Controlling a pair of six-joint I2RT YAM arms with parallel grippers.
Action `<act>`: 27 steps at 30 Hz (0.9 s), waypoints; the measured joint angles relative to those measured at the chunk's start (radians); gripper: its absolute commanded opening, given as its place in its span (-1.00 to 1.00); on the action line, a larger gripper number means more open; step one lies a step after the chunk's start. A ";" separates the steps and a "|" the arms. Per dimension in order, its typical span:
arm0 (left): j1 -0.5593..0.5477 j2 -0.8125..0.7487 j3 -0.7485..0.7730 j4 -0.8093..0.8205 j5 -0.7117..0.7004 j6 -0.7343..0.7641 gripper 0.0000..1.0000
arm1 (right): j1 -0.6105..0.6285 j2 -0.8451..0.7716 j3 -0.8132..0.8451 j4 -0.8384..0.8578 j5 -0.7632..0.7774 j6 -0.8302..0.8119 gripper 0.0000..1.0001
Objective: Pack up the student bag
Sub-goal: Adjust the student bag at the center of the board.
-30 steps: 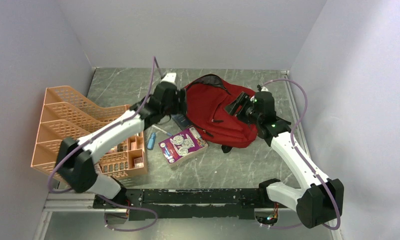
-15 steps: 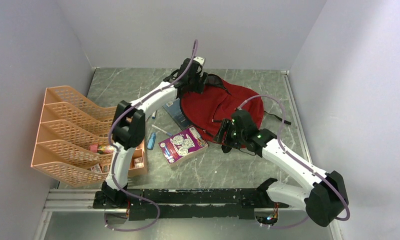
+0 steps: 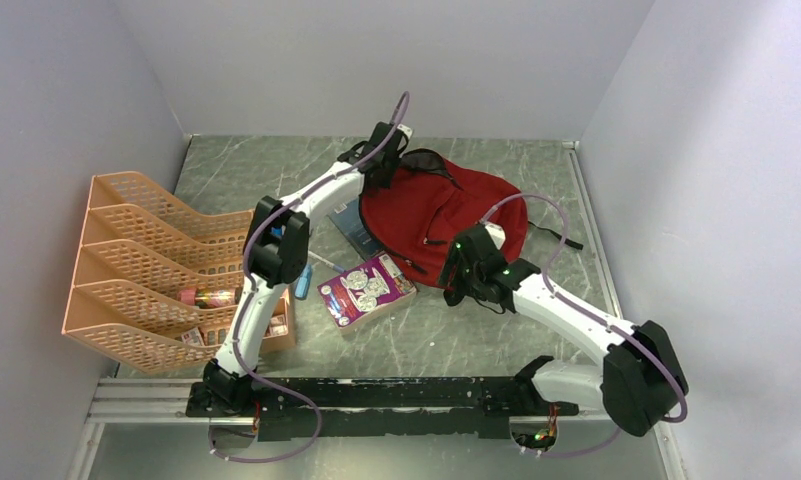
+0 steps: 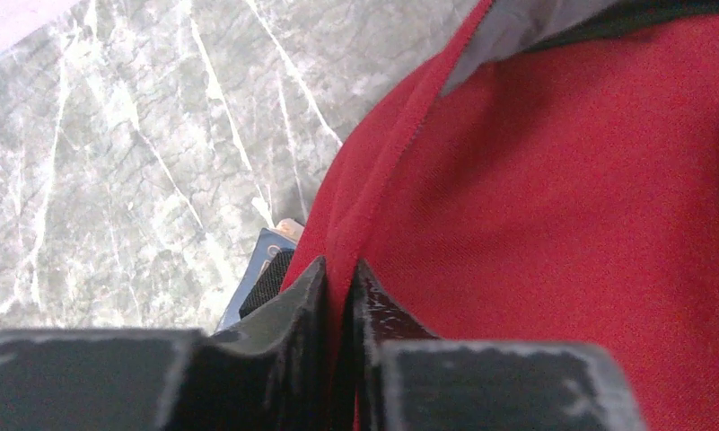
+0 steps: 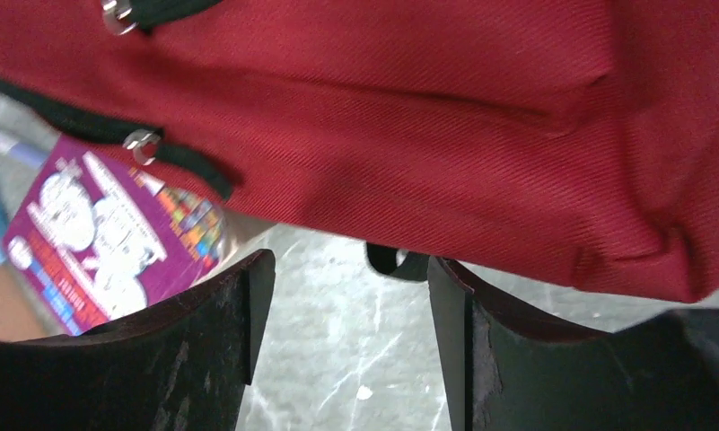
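The student bag (image 3: pixel 436 215) is a red backpack lying flat at the back middle of the table, its top opening showing dark lining. My left gripper (image 3: pixel 383 172) is at its back-left edge. In the left wrist view its jaws (image 4: pixel 339 269) are pinched on a raised fold of the red fabric (image 4: pixel 562 180). My right gripper (image 3: pixel 455 284) hovers at the bag's near edge. It stands open (image 5: pixel 342 260), with only table between the fingers and the bag's red side (image 5: pixel 427 108) just beyond the tips.
A purple box lies just left of the right gripper. A blue book (image 3: pixel 352 224) pokes out from under the bag's left side. A blue marker (image 3: pixel 303 280) and a white pen (image 3: pixel 323 260) lie near the orange mesh organiser (image 3: pixel 146 250) at the left.
The left arm swung from the bag's left side to its back-left edge and closed on the fabric. The right arm came from the bag's right top down to its near edge.
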 measured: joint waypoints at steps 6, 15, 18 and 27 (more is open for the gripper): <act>-0.005 -0.050 -0.080 -0.004 0.074 -0.018 -0.90 | -0.125 0.070 0.002 0.048 0.087 -0.021 0.33; -0.112 -0.245 -0.241 -0.014 0.230 -0.151 -0.90 | -0.409 0.232 0.183 0.126 0.089 -0.105 0.33; -0.190 -0.294 -0.292 -0.010 0.270 -0.216 -0.90 | -0.462 0.351 0.314 0.145 0.060 -0.136 0.35; -0.320 -0.512 -0.705 0.073 0.316 -0.439 -0.12 | -0.528 0.425 0.394 0.138 0.013 -0.205 0.40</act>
